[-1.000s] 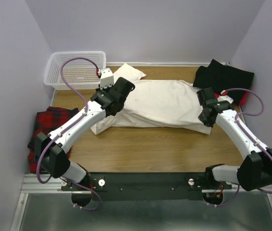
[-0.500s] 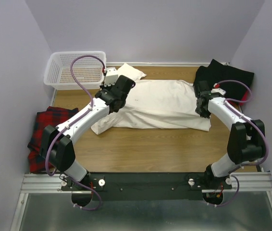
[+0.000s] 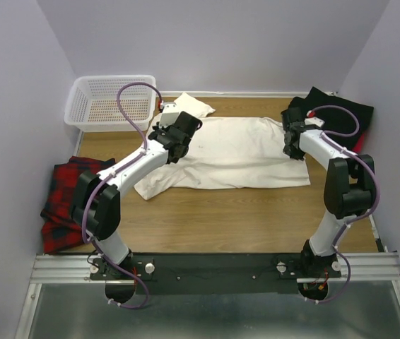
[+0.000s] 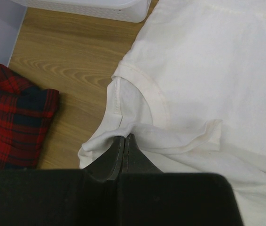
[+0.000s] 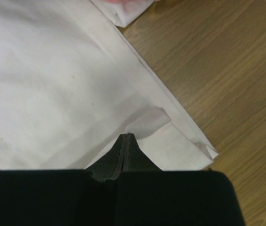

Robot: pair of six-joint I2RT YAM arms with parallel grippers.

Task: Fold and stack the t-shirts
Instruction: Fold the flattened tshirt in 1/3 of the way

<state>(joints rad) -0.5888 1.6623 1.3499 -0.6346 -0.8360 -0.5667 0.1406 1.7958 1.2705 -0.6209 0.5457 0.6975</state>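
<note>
The cream-white t-shirt lies spread across the middle of the wooden table, collar to the left and hem to the right. My left gripper is shut on a fold of its cloth beside the collar; the wrist view shows the left gripper with its jaws pressed together. My right gripper is shut on a raised fold near the hem corner, seen up close in the wrist view. The black t-shirt lies at the back right. A sliver of red cloth shows beneath it.
A white mesh basket stands at the back left. A red-and-black plaid cloth lies at the left edge of the table. Purple walls close in on the left, the back and the right. Bare wood lies in front of the shirt.
The right gripper has moved toward the back of the table. The shirt now lies flatter, and the right arm has folded in closer to the black shirt.
</note>
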